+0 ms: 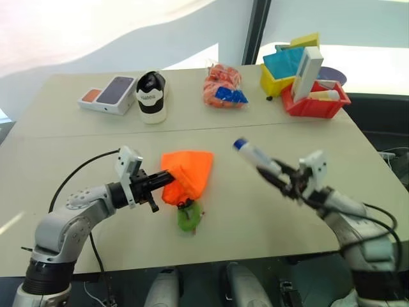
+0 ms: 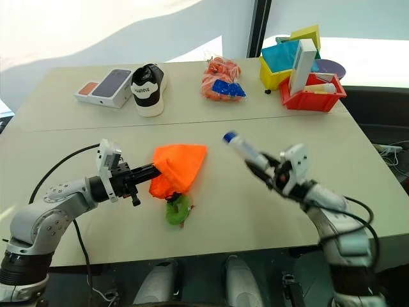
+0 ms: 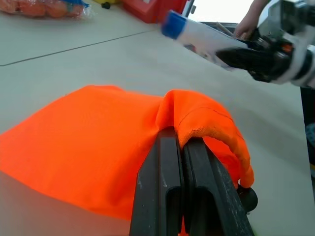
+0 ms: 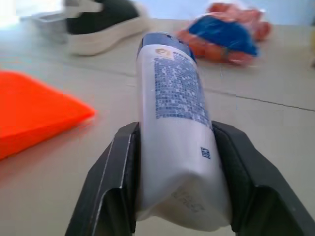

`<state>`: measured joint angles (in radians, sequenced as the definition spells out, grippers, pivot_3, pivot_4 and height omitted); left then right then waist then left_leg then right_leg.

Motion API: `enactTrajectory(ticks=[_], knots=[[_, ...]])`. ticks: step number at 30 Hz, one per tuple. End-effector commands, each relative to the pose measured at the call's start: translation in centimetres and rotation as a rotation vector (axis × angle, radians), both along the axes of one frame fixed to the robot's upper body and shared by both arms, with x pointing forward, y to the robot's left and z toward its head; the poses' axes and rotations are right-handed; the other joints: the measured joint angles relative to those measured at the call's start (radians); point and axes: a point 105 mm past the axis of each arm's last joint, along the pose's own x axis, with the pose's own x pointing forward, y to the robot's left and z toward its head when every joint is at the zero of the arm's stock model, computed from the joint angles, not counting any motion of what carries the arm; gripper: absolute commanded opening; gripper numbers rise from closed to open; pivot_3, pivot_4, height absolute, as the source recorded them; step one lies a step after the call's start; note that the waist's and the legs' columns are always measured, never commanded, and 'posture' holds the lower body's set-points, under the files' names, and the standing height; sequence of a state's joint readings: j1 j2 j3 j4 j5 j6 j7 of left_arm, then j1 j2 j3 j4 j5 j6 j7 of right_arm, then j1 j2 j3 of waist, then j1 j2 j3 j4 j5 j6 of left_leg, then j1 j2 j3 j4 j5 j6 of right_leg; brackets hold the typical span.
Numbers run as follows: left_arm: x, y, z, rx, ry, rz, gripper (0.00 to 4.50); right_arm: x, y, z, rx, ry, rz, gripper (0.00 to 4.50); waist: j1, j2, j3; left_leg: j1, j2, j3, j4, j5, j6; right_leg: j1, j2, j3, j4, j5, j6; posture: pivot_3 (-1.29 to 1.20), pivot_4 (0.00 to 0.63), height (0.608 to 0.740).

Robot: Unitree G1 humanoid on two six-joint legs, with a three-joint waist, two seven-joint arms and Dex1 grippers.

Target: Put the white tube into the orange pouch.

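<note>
While the left gripper (image 1: 167, 176) pinches the rim of the orange pouch (image 1: 188, 171) with its jaws fully closed on the fabric, the right gripper (image 1: 273, 171) clamps the white tube (image 1: 255, 155) (blue cap toward the pouch) just above the table (image 1: 268, 134).

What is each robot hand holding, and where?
The right gripper clamps the white tube by its flat rear end; the left gripper pinches the orange pouch by its bunched edge.

one white tube (image 1: 254, 154), one orange pouch (image 1: 188, 171), one shoe (image 1: 152, 96)
</note>
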<state>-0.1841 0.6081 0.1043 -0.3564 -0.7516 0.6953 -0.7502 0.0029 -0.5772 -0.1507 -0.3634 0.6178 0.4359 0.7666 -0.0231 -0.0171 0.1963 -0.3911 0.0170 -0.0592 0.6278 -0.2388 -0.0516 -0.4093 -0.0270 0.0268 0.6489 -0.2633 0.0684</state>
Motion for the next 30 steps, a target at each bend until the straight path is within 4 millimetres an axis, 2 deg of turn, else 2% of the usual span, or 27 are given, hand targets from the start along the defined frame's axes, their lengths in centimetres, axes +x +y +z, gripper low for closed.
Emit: enactTrajectory(ticks=[1,4,7,12,16,20,27,30], knots=[[0.0,-0.3,0.8,0.001,-0.019,-0.043,0.0,-3.9,3.2,2.6,0.089,0.015,0.231,1.7,-0.003,0.0,0.0,0.0,0.0,0.0,0.001,0.0,0.0,0.0,0.0,0.0,0.0,0.0,0.0,0.0,0.15,0.74],[0.0,-0.5,0.9,0.006,-0.007,-0.07,0.0,-6.1,5.2,2.9,0.104,0.062,0.34,1.7,-0.001,0.0,0.0,0.001,0.0,0.001,0.003,0.0,0.0,0.0,0.001,0.001,0.0,-0.001,-0.001,0.0,0.15,0.74],[-0.1,-0.8,1.0,0.014,-0.001,-0.094,0.0,-6.8,6.7,2.4,0.051,0.08,0.374,1.7,0.006,-0.001,0.0,0.0,0.0,0.0,0.004,0.0,0.0,0.0,0.0,0.001,-0.001,0.0,-0.001,0.0,0.15,0.74],[0.0,-1.7,1.5,0.021,0.001,-0.135,0.0,-6.6,8.3,1.7,-0.012,0.087,0.38,1.7,0.011,-0.001,0.0,-0.002,0.0,0.001,0.003,0.0,0.0,0.0,-0.001,0.001,-0.005,-0.001,-0.001,0.0,0.15,0.74],[0.2,-2.6,1.8,0.025,-0.003,-0.163,0.0,-5.4,9.6,0.9,-0.047,0.091,0.379,1.7,0.009,-0.001,0.0,-0.003,-0.001,0.001,0.003,0.0,0.0,0.0,-0.001,0.001,-0.005,0.0,-0.001,0.0,0.15,0.74],[0.3,-3.0,2.1,0.024,-0.008,-0.175,0.0,-3.7,9.5,0.2,-0.069,0.084,0.305,1.7,0.009,-0.001,0.0,-0.003,0.0,0.0,0.002,0.0,0.0,-0.001,0.0,0.0,-0.004,0.0,-0.001,0.0,0.15,0.74],[0.2,-3.3,2.3,0.025,-0.015,-0.186,0.0,-2.0,7.8,-0.8,-0.113,0.052,0.135,1.7,0.009,-0.001,0.0,-0.003,-0.001,0.001,0.002,0.0,0.0,-0.001,-0.001,0.0,-0.004,-0.001,0.001,0.0,0.15,0.74],[0.4,-3.4,2.0,0.036,-0.018,-0.172,0.0,-0.5,6.8,-1.0,-0.126,0.036,0.033,1.7,0.008,-0.001,0.0,-0.002,-0.001,0.001,0.002,0.0,0.0,-0.001,0.0,0.0,-0.004,-0.001,0.001,0.0,0.15,0.74]])
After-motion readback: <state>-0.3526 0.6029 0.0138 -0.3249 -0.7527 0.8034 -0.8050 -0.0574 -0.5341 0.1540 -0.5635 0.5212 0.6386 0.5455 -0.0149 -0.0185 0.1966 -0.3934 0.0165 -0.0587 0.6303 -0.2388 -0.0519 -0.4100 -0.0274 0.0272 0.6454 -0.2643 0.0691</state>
